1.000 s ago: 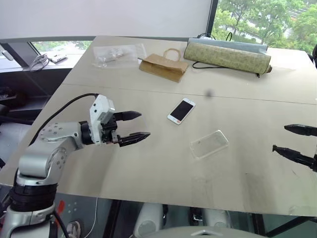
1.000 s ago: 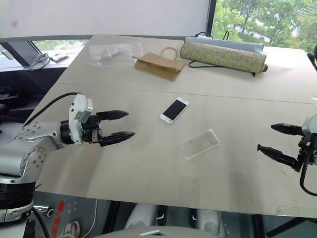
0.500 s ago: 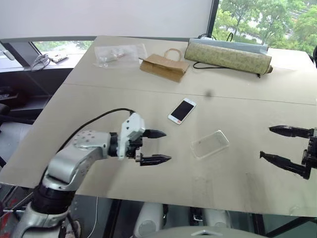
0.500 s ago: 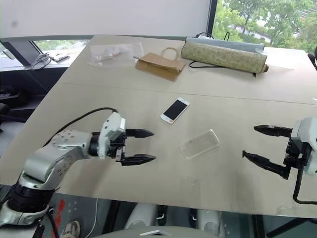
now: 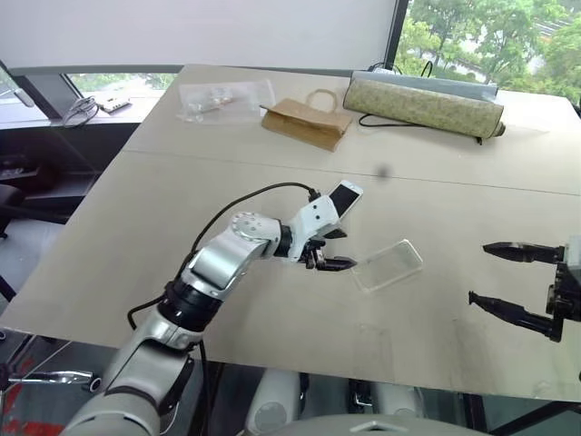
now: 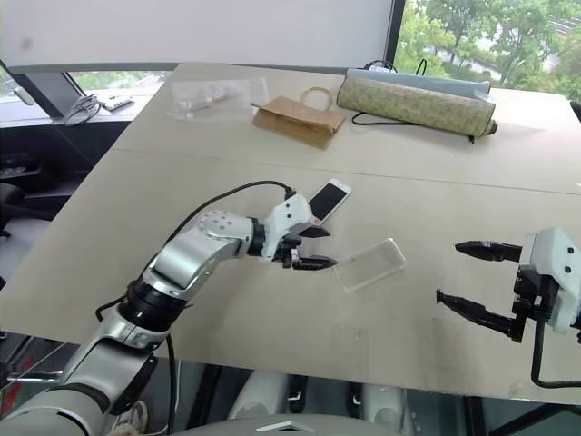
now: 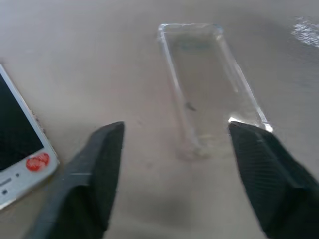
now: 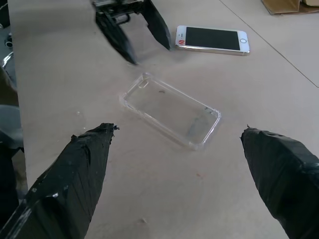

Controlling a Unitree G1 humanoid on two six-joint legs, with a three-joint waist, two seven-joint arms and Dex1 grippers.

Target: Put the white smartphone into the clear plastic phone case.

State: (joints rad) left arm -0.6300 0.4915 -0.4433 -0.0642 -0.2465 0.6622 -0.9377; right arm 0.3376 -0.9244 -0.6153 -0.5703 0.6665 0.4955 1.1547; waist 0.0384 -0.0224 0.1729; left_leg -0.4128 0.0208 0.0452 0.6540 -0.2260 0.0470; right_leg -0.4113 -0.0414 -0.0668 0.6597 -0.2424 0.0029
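A slim white smartphone (image 8: 212, 39) with a black screen lies flat on the beige tabletop (image 5: 272, 182), beside a clear plastic phone case (image 5: 388, 264), both long axes running diagonally. The left wrist view reveals the left hand (image 5: 331, 250) partly open, empty, near the case's end. The right hand (image 6: 474, 273) is wide open, empty.

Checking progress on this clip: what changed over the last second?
The left claw swung across the table to the near end of the clear phone case, beside the white smartphone, its fingers narrowing but gripping nothing. The right claw drifted inward, wide open. Phone, case and paper bag stayed put.
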